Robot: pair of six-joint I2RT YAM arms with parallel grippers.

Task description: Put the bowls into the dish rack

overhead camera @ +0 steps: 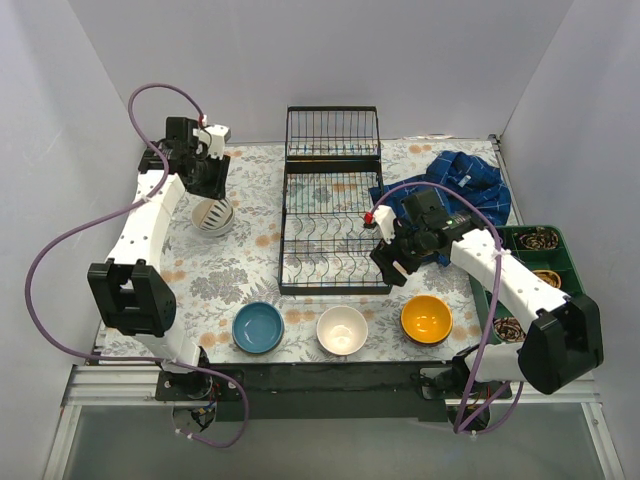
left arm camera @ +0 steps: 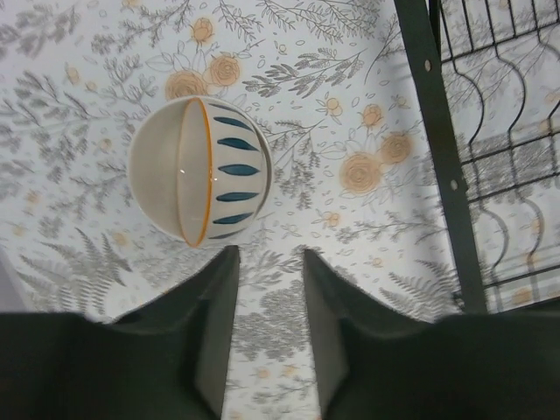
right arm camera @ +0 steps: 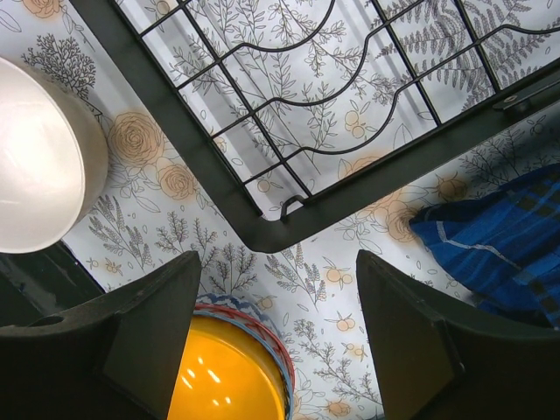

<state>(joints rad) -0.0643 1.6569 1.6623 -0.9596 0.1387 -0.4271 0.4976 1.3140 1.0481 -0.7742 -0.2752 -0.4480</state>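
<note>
The black wire dish rack [overhead camera: 330,215] lies mid-table with nothing in it. A blue bowl [overhead camera: 258,327], a white bowl [overhead camera: 342,330] and a yellow bowl [overhead camera: 426,320] stand upright in a row in front of it. A white bowl with blue stripes [overhead camera: 213,215] lies tipped on its side left of the rack, also in the left wrist view [left arm camera: 199,171]. My left gripper [left arm camera: 267,262] is open and empty high above that bowl. My right gripper [right arm camera: 280,271] is open and empty over the rack's front right corner [right arm camera: 262,232], with the yellow bowl [right arm camera: 227,376] below it.
A blue checked cloth [overhead camera: 450,185] lies crumpled right of the rack. A green compartment tray [overhead camera: 540,265] with small items stands at the right edge. White walls close in the left, back and right sides. The white bowl [right arm camera: 39,166] shows left of my right gripper.
</note>
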